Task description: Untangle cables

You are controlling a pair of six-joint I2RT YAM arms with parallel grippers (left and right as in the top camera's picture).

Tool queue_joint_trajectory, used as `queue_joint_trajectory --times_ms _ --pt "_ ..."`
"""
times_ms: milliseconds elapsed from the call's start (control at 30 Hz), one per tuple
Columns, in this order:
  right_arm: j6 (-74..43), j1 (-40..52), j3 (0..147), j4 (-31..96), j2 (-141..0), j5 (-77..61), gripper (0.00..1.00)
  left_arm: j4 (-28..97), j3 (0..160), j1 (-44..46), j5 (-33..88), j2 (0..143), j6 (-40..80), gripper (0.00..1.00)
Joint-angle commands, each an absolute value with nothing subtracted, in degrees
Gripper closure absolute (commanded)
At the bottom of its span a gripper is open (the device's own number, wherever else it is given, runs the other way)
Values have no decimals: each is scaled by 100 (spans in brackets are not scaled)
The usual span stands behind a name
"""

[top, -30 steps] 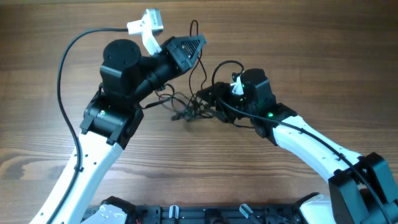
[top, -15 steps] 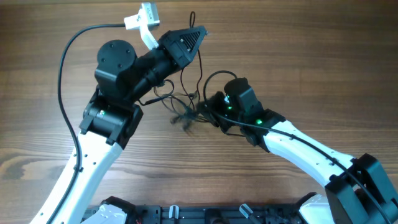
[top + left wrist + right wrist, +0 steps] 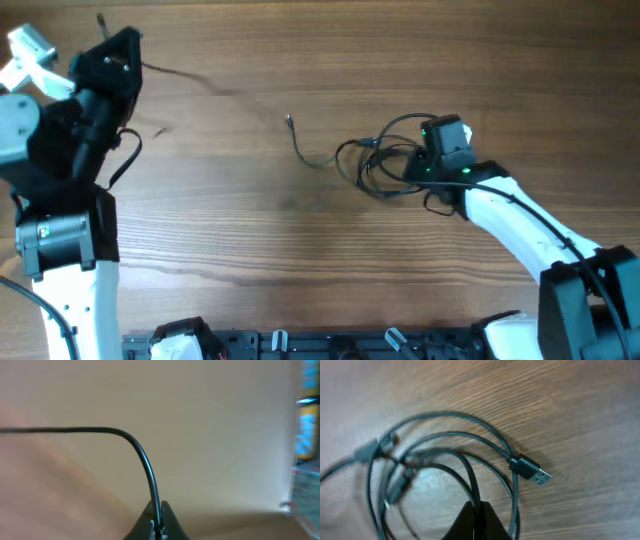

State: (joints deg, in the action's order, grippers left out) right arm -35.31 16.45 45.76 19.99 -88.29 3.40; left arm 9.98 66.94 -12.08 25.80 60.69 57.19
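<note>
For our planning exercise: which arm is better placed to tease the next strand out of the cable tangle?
Right. The right fingers are shut on a looped strand in the tangle; the left fingers pinch a lone cable far off at the left.

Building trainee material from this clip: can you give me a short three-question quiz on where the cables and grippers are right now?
1. True or false: the left gripper is shut on a single cable.
2. Multiple choice: the looped cables lie (A) at the right gripper, (B) under the left arm, (C) off the table.
3. Fill in: the metal-tipped plug in the right wrist view is a ___ connector.
Key: 1 true; 2 A; 3 USB.
</note>
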Motion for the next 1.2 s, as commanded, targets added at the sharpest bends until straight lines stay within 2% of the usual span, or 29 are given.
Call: queue_joint_trajectory --times_ms 0,33,100,167,333,400,500,533,600,667,733,800,867,933,1067,1133,1167 --pt "-2080 1605 5164 2274 -8733 -484 58 1868 6685 -1253 2617 6383 5568 96" --pt "-2082 1605 5336 2405 -8680 -561 44 2088 6685 -1229 2738 6508 5544 96" --pt "-1896 1605 5682 2630 -8584 -897 24 2128 6685 -1074 3140 6777 5103 96" --pt "-1389 1603 5902 2685 -8569 -1441 21 2086 6685 -917 3140 7028 4595 96" --pt "-1562 1605 5961 2720 -8571 -1472 19 1437 6685 -985 2788 7817 4370 96" --pt "-1566 1605 5961 2727 -8571 -1514 14 1131 6685 -937 2692 7983 4276 96" --pt "-1892 1605 5961 2663 -8571 -1509 14 -1393 6687 -1162 2086 8405 4309 96" --pt "-1968 1605 5961 2663 -8571 -1509 14 -2993 6687 -1229 1844 8628 4550 96" --pt "-1966 1605 5957 2665 -8571 -1509 14 -5223 6687 -1267 1579 8858 4574 95" --pt "-1973 1605 5957 2665 -8571 -1509 14 -4742 6685 -1264 2040 8840 4829 96" --pt "-1970 1605 5957 2665 -8571 -1509 15 -2512 6685 -1260 2633 8840 4821 96" --pt "-1970 1605 5957 2672 -8571 -1509 15 -445 6685 -1260 2381 8875 4298 96" --pt "-1968 1605 5957 2683 -8571 -1509 15 1529 6608 -1197 1090 9183 3645 96" --pt "-1966 1605 5957 2696 -8571 -1509 16 2178 6460 -1173 475 9570 3638 96" --pt "-1968 1605 5955 2779 -8571 -1509 19 3092 6370 -1179 405 10466 3640 96" --pt "-1966 1605 5955 2794 -8571 -1509 19 3330 6370 -1179 268 10707 3638 94" --pt "-1966 1605 5953 2801 -8571 -1509 19 3441 6370 -1179 196 10761 3640 90"
